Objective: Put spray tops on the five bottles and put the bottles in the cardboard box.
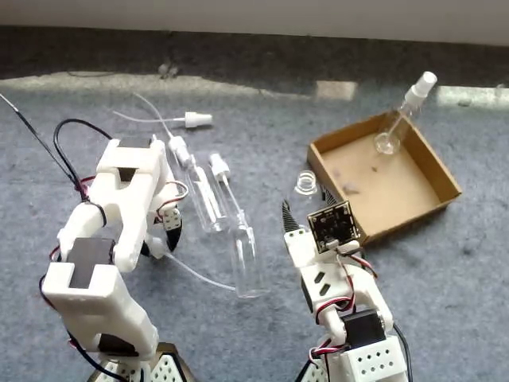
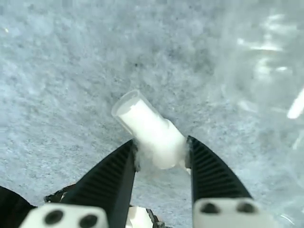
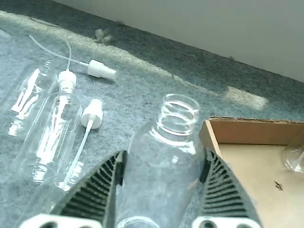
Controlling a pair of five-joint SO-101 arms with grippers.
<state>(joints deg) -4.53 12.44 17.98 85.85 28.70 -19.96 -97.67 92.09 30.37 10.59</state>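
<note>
My left gripper [image 2: 161,149] is shut on a white spray top [image 2: 151,127] just above the grey carpet; in the high view its thin tube [image 1: 195,273] trails mostly to the right from the left gripper [image 1: 169,231]. My right gripper [image 3: 161,190] is shut on a clear open-necked bottle [image 3: 166,152], held upright next to the cardboard box [image 3: 247,130]. From above, this bottle [image 1: 305,183] stands beside the left wall of the box [image 1: 433,171]. Inside the box a bottle with a spray top [image 1: 404,111] leans on the far wall.
Between the arms lie three clear bottles, none capped, one with a spray top lying by its neck [image 1: 228,195], one nearer me [image 1: 246,256]. A loose spray top with tube [image 1: 196,119] lies farther back. The carpet runs to a wall.
</note>
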